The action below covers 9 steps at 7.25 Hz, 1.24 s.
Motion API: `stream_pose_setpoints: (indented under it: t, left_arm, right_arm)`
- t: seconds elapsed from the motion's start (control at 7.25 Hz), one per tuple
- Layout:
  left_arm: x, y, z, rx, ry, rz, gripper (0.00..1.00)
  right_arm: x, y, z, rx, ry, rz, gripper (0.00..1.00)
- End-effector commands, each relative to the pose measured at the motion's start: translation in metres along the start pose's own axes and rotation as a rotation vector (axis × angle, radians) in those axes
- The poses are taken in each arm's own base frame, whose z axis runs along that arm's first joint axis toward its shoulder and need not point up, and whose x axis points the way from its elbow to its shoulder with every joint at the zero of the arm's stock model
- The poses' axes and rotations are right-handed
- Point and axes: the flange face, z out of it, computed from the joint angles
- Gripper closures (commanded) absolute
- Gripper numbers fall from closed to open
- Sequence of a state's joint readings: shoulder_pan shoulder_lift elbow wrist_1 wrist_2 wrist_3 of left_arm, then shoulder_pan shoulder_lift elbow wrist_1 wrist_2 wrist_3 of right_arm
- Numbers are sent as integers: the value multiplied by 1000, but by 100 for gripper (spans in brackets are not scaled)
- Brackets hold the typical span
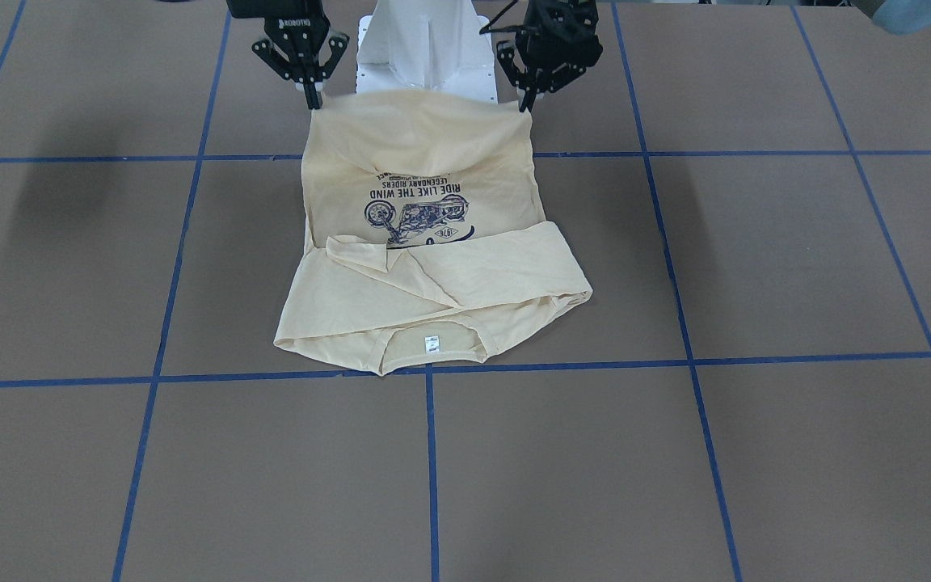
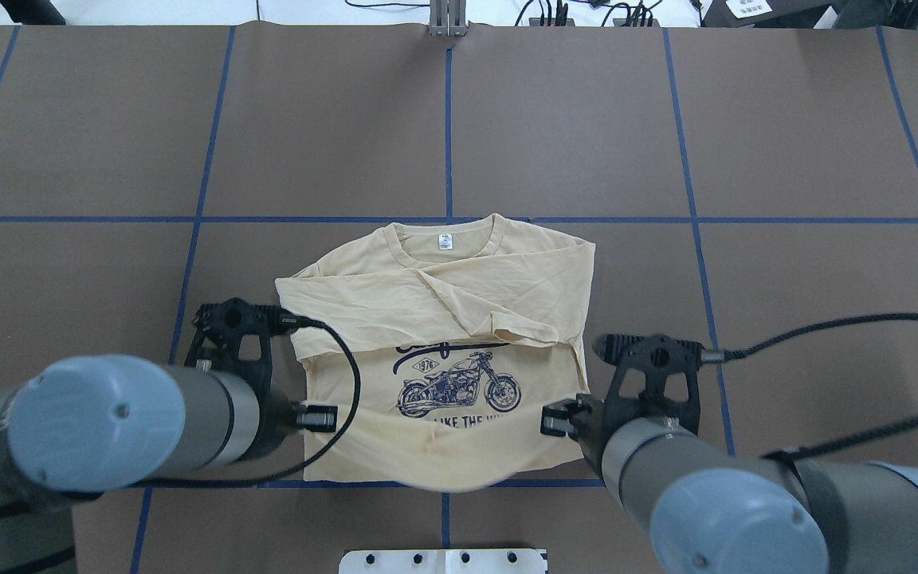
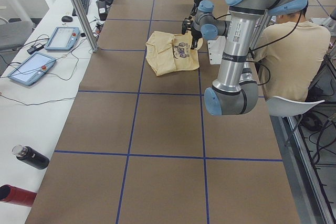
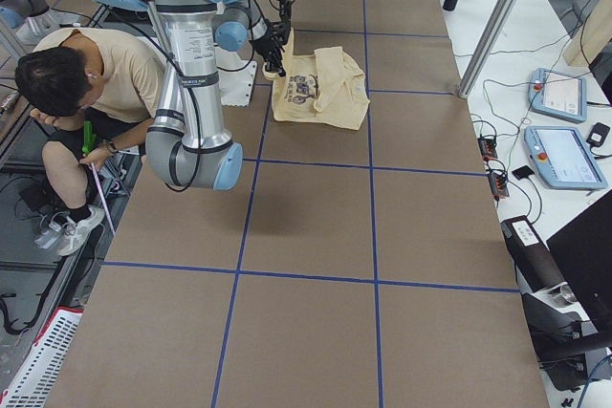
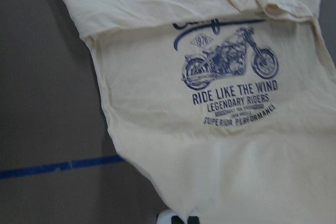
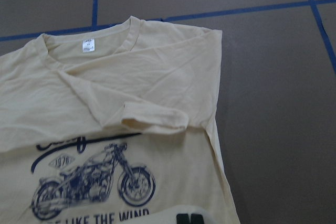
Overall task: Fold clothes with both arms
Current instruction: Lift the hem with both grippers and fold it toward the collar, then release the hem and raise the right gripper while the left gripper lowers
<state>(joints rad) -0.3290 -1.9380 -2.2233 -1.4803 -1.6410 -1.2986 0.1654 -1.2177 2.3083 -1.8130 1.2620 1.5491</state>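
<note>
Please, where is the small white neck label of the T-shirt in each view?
Front-facing: neck label, low centre.
Overhead: neck label, just above centre.
Exterior left and right: too small to tell.
Left wrist: not in it.
Right wrist: neck label, upper left.
Shared landmark: the motorcycle print.

Your robot's arms were grey metal tubes, left arm [image 2: 108, 422] and right arm [image 2: 706, 494], each capped at the joints in rounded light blue with small screws. You had black cables [image 2: 358, 383] looping off both wrists. Left gripper [image 1: 527, 103] and right gripper [image 1: 313, 99] were black open linkages, the right one carrying white lettering. The pedestal base [image 1: 425, 56] was white
</note>
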Motion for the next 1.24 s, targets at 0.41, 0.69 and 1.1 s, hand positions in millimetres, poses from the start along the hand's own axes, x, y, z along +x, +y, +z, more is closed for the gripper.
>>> stream_pose_setpoints:
  t: [0.41, 0.69, 1.1]
  left_arm:
    - [-30, -108, -29, 179, -49, 22, 100]
    - [-40, -118, 3, 168, -117, 6, 100]
    - [-60, -144, 96, 229, -165, 6, 100]
  right_arm:
    - [-10, -113, 8, 90, -38, 64, 100]
    - [-8, -138, 54, 112, 65, 28, 100]
    - [-10, -164, 159, 142, 103, 24, 100]
